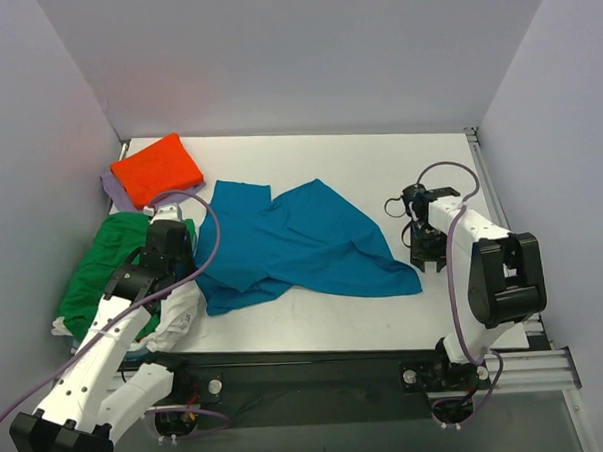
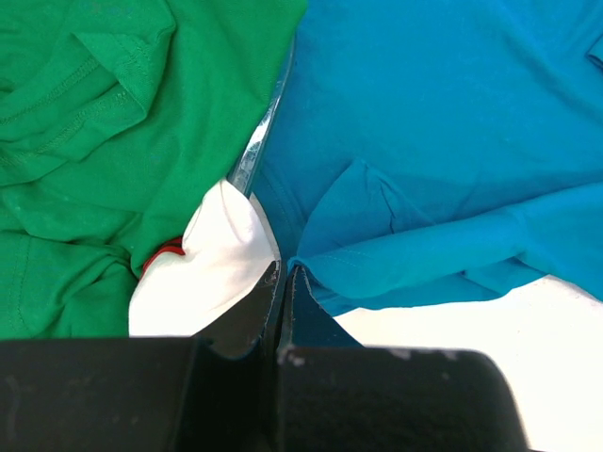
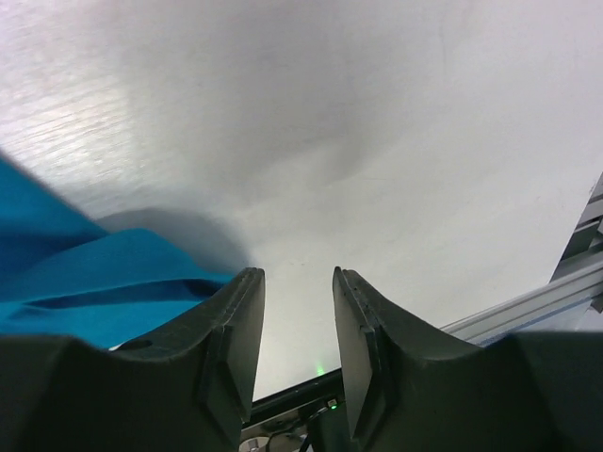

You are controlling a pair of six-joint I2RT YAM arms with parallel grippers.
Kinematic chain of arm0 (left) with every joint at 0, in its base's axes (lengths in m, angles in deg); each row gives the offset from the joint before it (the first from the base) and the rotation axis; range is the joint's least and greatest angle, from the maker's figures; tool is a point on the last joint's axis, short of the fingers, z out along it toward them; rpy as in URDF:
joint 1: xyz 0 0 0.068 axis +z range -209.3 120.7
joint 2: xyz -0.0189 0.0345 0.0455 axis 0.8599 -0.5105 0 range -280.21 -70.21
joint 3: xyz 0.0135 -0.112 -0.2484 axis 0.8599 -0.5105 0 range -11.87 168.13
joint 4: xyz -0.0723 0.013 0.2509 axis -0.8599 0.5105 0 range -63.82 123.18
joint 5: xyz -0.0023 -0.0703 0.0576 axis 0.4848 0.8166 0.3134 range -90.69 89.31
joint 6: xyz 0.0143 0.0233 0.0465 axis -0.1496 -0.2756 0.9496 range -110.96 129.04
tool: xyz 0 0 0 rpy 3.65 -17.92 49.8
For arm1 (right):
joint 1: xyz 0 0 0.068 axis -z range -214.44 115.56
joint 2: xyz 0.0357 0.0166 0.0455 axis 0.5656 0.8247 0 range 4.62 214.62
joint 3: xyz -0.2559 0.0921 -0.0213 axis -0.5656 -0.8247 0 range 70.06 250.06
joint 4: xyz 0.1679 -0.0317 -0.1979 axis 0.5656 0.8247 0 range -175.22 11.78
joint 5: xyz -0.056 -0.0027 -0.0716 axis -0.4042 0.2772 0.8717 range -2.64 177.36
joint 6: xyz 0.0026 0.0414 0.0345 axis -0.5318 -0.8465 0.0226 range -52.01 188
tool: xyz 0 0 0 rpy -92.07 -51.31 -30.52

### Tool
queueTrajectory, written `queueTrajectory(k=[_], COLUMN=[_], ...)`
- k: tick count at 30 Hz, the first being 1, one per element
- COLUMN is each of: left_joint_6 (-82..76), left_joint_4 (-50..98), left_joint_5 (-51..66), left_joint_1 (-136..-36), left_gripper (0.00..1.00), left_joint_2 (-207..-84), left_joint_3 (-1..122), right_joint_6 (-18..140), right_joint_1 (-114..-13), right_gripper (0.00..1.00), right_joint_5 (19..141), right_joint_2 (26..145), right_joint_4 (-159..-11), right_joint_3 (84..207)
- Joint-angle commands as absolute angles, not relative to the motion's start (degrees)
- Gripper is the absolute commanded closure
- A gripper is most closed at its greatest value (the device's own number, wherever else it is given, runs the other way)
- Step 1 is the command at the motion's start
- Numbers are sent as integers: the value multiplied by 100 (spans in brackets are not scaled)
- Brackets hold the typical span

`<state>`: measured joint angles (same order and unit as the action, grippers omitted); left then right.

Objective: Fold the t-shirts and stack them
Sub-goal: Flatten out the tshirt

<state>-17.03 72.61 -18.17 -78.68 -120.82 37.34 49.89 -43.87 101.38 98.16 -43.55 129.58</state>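
The teal-blue t-shirt (image 1: 292, 246) lies spread and rumpled on the middle of the table. My left gripper (image 1: 195, 275) is at its left lower edge, jaws shut on a pinch of the teal cloth (image 2: 443, 141) at the fingertips (image 2: 285, 268). The green t-shirt (image 1: 103, 265) lies crumpled at the left, also in the left wrist view (image 2: 104, 122). The white t-shirt (image 1: 180, 311) peeks out beside it (image 2: 212, 264). The orange t-shirt (image 1: 157, 168) sits folded at the back left on the lavender one (image 1: 115, 189). My right gripper (image 1: 429, 264) is open and empty (image 3: 298, 278) just right of the teal corner (image 3: 75, 273).
White walls close in the table on the left, back and right. A metal rail (image 1: 490, 193) runs along the right edge and shows in the right wrist view (image 3: 556, 292). Purple cables loop over both arms.
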Motion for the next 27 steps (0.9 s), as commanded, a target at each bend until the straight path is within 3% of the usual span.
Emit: queueTrajectory(k=[1, 6, 14, 27], left_joint_6=[-1549, -1443, -1487, -1460], left_joint_4=[7109, 6934, 6854, 6959], left_joint_5=[-1906, -1818, -1774, -1774], left_joint_1=[-7838, -7838, -7838, -7838], left_gripper=[100, 100, 100, 100], left_joint_2=[-12145, -12268, -12312, -12277], left_joint_3=[3946, 4007, 3963, 3954], right_joint_6=[4936, 5033, 4778, 4787], right_joint_1=[-4174, -4200, -4130, -3849], right_gripper=[64, 57, 58, 56], right_joint_5=[10029, 9116, 8350, 8393], right_joint_2=[9735, 9463, 9155, 9401], right_joint_4=[-3934, -3882, -4048, -4470], right_joint_3=[13175, 13185, 12333, 12147])
